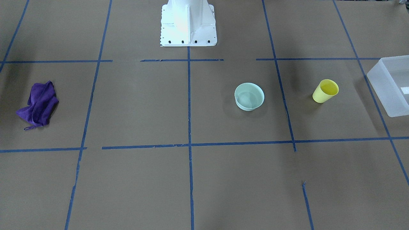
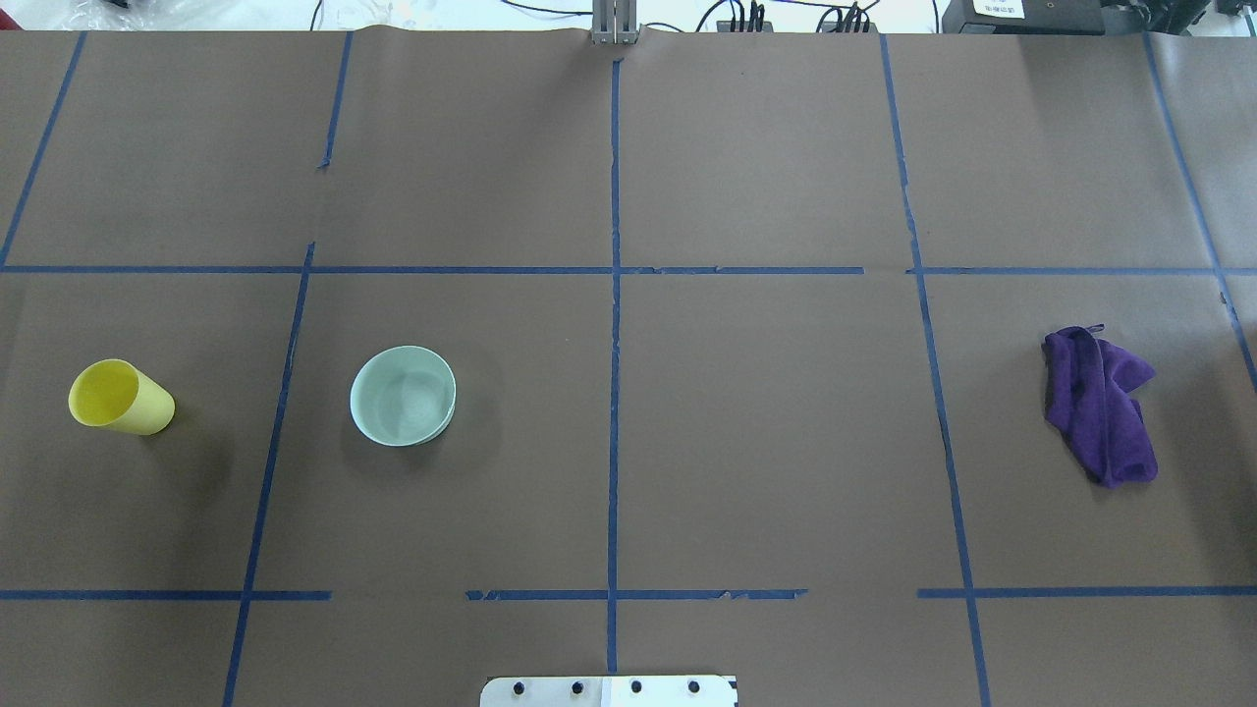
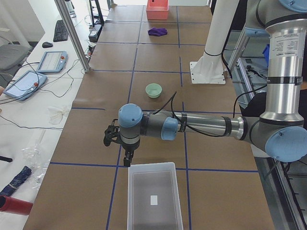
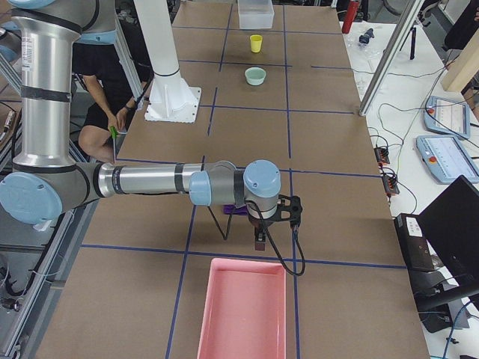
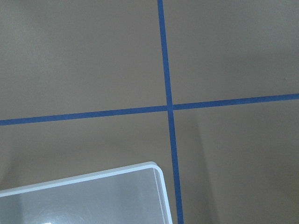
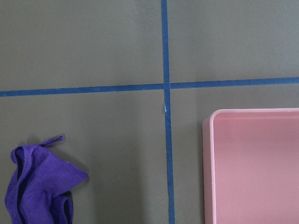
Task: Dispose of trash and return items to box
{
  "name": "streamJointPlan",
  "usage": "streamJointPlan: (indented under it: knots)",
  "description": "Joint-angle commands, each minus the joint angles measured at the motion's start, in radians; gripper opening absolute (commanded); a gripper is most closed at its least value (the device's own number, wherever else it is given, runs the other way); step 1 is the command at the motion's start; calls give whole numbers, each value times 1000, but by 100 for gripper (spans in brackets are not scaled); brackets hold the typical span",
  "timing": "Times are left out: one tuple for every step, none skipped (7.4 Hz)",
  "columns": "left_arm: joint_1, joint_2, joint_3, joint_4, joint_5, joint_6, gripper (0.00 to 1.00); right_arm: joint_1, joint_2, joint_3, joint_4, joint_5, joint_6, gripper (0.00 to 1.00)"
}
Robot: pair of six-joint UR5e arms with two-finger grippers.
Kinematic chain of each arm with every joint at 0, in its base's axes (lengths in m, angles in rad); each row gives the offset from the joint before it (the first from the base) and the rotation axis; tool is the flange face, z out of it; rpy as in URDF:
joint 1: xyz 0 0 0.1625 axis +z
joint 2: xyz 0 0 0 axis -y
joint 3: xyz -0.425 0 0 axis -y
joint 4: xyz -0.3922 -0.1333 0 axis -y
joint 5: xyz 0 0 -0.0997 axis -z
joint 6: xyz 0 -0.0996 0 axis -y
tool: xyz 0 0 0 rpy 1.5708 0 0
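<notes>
We cannot tell how wide the left hand (image 3: 128,161) or right hand (image 4: 258,241) stands; an off-centre pinch could topple the yellow cup (image 1: 325,91) near the box (image 1: 381,91).

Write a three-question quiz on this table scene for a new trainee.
1. True or false: the mint-green bowl sits inside the translucent bin.
2. Which thing lies nearest the pink tray? A. mint-green bowl B. purple cloth C. translucent bin
3. Fill the gap: on the table between the mint-green bowl and the translucent bin stands the ____.

Key: 1. False, the bowl stands on the table, apart from the bin. 2. B. 3. yellow cup.
</notes>
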State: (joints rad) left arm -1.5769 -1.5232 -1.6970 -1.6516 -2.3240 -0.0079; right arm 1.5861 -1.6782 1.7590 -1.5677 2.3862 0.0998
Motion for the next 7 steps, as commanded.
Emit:
streamJointPlan:
  knots:
    - [2, -5, -3, -8, 0, -1, 100, 0, 2, 0, -5, -2, 0, 100]
    - [14, -12, -42, -4, 0, -33, 100, 0, -2, 4, -5, -1, 0, 100]
    - [87, -11, -87, -7, 0, -154, 100, 0, -2, 5, -5, 4, 0, 100]
    - [150, -3, -133, -13, 0, -264, 100, 0, -2, 8, -5, 8, 1, 100]
    - [216, 0, -147, -54, 0, -375, 100, 0, -3, 13, -5, 11, 3, 100]
    - [283, 38, -145, -165, 0, -488, 100, -1, -2, 13, -5, 11, 6, 100]
    - [360, 104, -142, -344, 0, -639, 100, 0, -2, 14, -2, 11, 6, 100]
